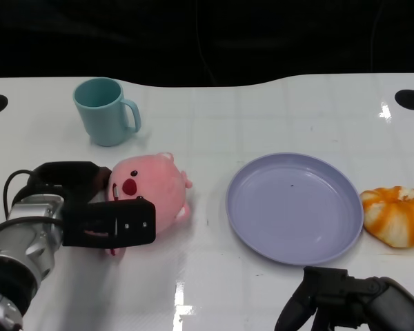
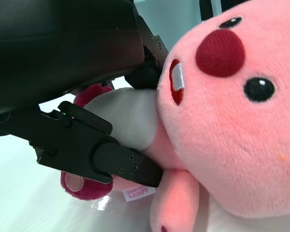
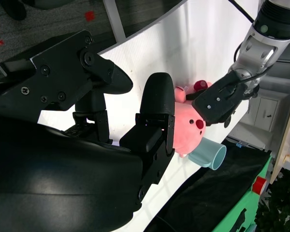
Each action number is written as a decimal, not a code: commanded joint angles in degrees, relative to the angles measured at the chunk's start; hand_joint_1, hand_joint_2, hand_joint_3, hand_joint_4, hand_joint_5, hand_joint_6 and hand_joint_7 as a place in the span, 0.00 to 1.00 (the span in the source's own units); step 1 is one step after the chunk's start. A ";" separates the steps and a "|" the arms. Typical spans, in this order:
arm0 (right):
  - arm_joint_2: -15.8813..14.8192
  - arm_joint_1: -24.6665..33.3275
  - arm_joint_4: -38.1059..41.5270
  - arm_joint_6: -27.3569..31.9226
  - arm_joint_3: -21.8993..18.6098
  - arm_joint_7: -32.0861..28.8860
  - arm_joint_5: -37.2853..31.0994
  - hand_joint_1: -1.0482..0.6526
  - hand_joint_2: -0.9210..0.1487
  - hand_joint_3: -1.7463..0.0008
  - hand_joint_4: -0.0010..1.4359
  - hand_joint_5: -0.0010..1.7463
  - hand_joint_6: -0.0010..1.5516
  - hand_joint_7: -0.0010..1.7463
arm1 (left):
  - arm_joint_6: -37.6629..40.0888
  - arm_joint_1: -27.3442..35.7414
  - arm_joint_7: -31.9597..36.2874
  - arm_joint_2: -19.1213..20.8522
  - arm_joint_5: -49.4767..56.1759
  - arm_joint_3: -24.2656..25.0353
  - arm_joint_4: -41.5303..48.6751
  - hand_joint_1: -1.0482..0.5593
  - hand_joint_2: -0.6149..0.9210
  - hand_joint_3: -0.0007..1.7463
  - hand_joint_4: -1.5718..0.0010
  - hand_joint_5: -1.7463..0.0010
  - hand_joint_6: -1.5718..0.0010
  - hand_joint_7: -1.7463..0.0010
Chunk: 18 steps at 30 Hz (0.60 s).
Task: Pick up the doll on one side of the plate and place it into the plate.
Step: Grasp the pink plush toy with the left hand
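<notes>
A pink plush doll (image 1: 152, 186) with a red nose lies on the white table, left of the lavender plate (image 1: 297, 207). My left hand (image 1: 107, 221) grips it from its left side. In the left wrist view the black fingers (image 2: 101, 154) press on the doll's (image 2: 232, 121) white belly and by its mouth. The plate has nothing in it. At the table's near edge, right of centre, my right hand (image 1: 352, 296) holds nothing, its fingers (image 3: 154, 111) apart. The right wrist view shows the doll (image 3: 188, 123) and my left hand (image 3: 222, 99) in the distance.
A teal mug (image 1: 107, 110) stands behind the doll at the back left. An orange-and-white pumpkin plush (image 1: 397, 215) lies against the plate's right rim. The table's far edge meets a black backdrop.
</notes>
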 commanded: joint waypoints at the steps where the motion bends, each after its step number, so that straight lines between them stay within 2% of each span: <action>1: -0.17 -0.58 0.46 0.11 -0.50 -0.10 0.46 0.56 0.33 0.41 0.46 0.89 0.41 0.68 | -2.73 5.62 4.46 -0.55 -2.15 0.64 1.37 0.50 0.99 0.19 0.50 0.02 0.52 0.23; 2: -0.13 -0.75 0.59 0.39 -0.53 -0.08 0.61 0.55 0.33 0.41 0.46 0.89 0.41 0.68 | -3.57 6.36 6.44 -0.61 -3.31 1.70 1.00 0.50 0.99 0.20 0.49 0.01 0.57 0.12; 4: -0.02 -0.92 0.61 0.89 -0.62 -0.08 0.90 0.55 0.33 0.41 0.46 0.89 0.41 0.68 | -5.31 7.49 9.44 -0.48 -5.04 3.24 0.22 0.51 0.99 0.22 0.47 0.00 0.57 0.03; 5: -0.02 -0.93 0.66 0.87 -0.64 -0.11 0.96 0.55 0.32 0.42 0.46 0.90 0.41 0.68 | -6.64 8.04 10.85 -0.29 -5.93 3.98 -0.17 0.52 0.93 0.32 0.45 0.00 0.56 0.01; 6: -0.05 -0.94 0.69 0.83 -0.64 -0.14 0.98 0.55 0.32 0.42 0.47 0.90 0.41 0.68 | -7.52 8.34 11.71 -0.15 -6.45 4.38 -0.34 0.53 0.88 0.41 0.44 0.00 0.55 0.01; 9: -0.22 -0.95 0.64 0.88 -0.58 -0.19 0.77 0.56 0.32 0.42 0.46 0.90 0.41 0.68 | -9.01 9.66 12.05 -0.32 -10.90 8.01 -2.65 0.53 0.79 0.59 0.42 0.00 0.54 0.00; 12: -0.33 -0.98 0.12 1.41 -0.59 -0.22 0.57 0.56 0.31 0.43 0.46 0.89 0.41 0.68 | -8.04 10.98 9.46 -0.69 -15.25 11.35 -7.26 0.54 0.76 0.64 0.39 0.00 0.51 0.00; 15: -0.05 -1.18 0.43 1.27 -0.82 -0.21 1.12 0.55 0.31 0.43 0.46 0.89 0.41 0.68 | -7.15 11.72 7.10 -0.26 -16.50 12.39 -11.82 0.53 0.71 0.71 0.38 0.00 0.50 0.00; 18: 0.00 -1.19 0.78 1.15 -0.73 -0.13 1.36 0.56 0.30 0.43 0.46 0.90 0.41 0.68 | -6.40 12.41 4.68 -0.21 -17.73 13.24 -16.08 0.53 0.71 0.72 0.37 0.00 0.50 0.00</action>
